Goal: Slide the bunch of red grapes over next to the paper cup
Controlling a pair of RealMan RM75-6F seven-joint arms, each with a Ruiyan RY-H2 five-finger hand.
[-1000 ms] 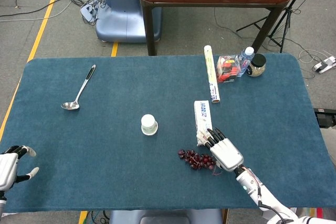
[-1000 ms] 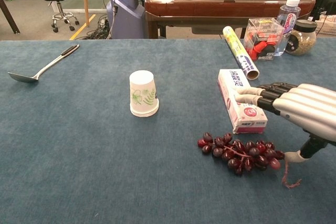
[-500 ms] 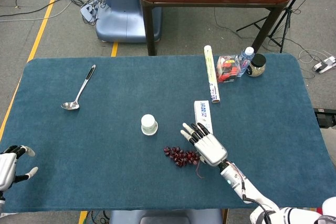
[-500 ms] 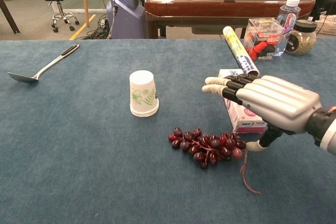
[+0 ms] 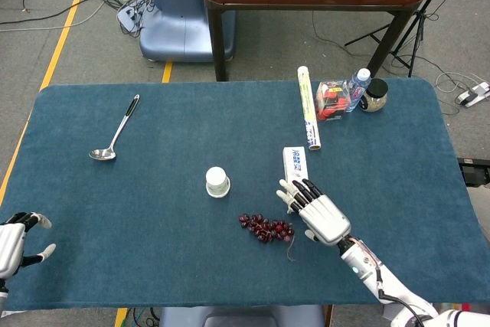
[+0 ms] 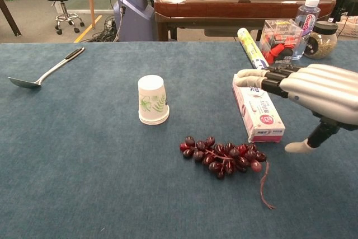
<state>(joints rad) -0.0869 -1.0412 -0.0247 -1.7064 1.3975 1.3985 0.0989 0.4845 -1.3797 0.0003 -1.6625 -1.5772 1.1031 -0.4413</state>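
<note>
A bunch of red grapes (image 5: 265,227) (image 6: 222,157) lies on the blue table, a little right of and nearer than the upside-down paper cup (image 5: 217,181) (image 6: 152,99). A gap of bare cloth separates the two. My right hand (image 5: 319,213) (image 6: 305,92) hovers to the right of the grapes with its fingers stretched out and apart, touching nothing. My left hand (image 5: 17,240) sits at the table's near left corner, fingers spread and empty, and shows only in the head view.
A white and pink box (image 5: 295,169) (image 6: 257,110) lies under my right hand's fingers. At the far right stand a roll (image 5: 308,106), a clear box (image 5: 332,100), a bottle (image 5: 357,86) and a jar (image 5: 375,95). A ladle (image 5: 116,130) lies far left.
The grapes slid left toward the cup with my right hand pushing them. The hand then drew back to the right and lifted off; the grapes stayed put.
</note>
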